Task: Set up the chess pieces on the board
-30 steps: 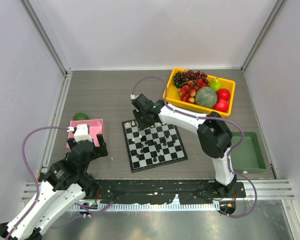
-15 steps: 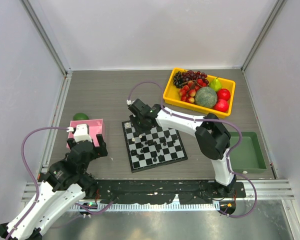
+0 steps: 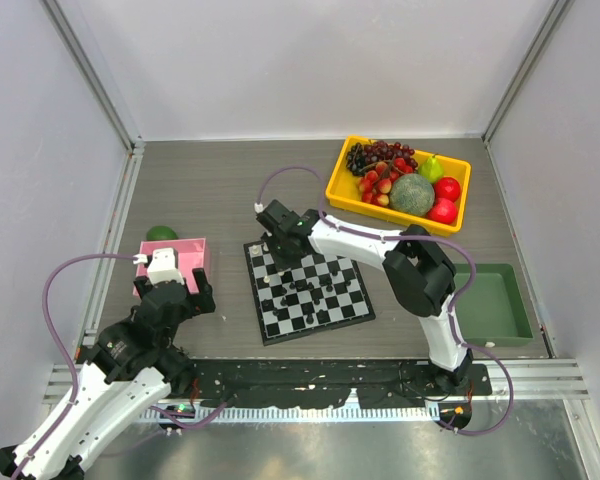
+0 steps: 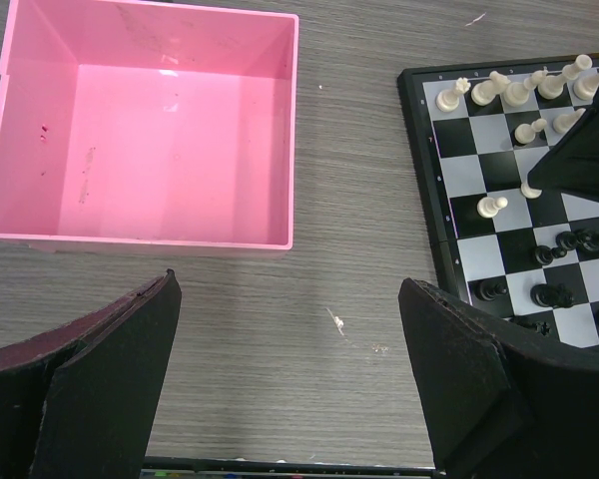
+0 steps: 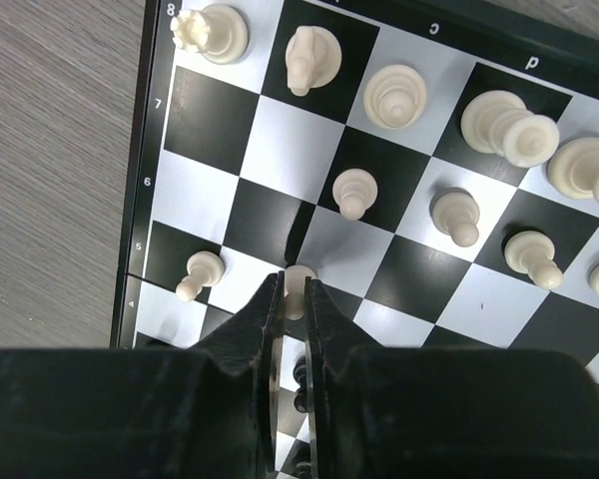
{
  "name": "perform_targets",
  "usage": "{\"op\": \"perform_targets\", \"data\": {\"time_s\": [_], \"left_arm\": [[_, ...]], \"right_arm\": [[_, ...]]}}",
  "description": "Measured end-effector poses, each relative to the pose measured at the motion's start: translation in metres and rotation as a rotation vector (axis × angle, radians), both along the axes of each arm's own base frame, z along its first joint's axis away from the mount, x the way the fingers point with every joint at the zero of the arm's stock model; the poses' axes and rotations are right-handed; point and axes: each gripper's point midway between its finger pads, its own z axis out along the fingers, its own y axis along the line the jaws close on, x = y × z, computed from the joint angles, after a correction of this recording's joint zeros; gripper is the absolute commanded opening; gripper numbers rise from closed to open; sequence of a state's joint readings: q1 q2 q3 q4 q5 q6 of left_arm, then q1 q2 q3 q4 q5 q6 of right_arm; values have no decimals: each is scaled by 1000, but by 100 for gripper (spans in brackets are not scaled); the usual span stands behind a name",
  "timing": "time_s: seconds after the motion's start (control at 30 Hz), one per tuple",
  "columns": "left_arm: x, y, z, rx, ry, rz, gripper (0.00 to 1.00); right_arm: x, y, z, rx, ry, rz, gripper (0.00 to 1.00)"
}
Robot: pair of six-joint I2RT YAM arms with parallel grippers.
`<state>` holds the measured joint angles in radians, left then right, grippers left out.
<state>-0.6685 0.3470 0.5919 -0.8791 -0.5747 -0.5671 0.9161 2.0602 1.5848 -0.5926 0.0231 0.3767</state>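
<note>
Spreading under both arms is the grey table (image 3: 210,190). On it lies the board (image 3: 292,326), a small flat square of black and white checks with a thin dark border. It sits directly beneath the right gripper (image 5: 293,291) and off to the right of the left gripper (image 4: 290,339). The pink tray (image 4: 150,130) sits just ahead of the left gripper, whose jaws are spread wide over bare table. The right gripper's jaws pinch a white pawn (image 5: 299,279). Beyond its fingertips stand tiny white chessmen (image 5: 394,95) in rows, and black chessmen (image 4: 569,241) cluster mid-board.
</note>
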Motion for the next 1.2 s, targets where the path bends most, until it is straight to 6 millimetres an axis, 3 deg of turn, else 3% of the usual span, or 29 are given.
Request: {"op": "perform_targets", "data": {"time_s": [0.13,0.4,0.67,1.2], "left_arm": [[0,0,0,0,0,0,99],[0,0,0,0,-1,0,99],[1,-1,1,-4,-5,0,99],[1,-1,1,-4,-5,0,99]], "right_arm": [[3,4,8,13,-10,0,14],[28,32,33,77,-76,-1,15],[32,30,8,18,-59,-12,16],[36,31,2,6,-64,-19,19]]}}
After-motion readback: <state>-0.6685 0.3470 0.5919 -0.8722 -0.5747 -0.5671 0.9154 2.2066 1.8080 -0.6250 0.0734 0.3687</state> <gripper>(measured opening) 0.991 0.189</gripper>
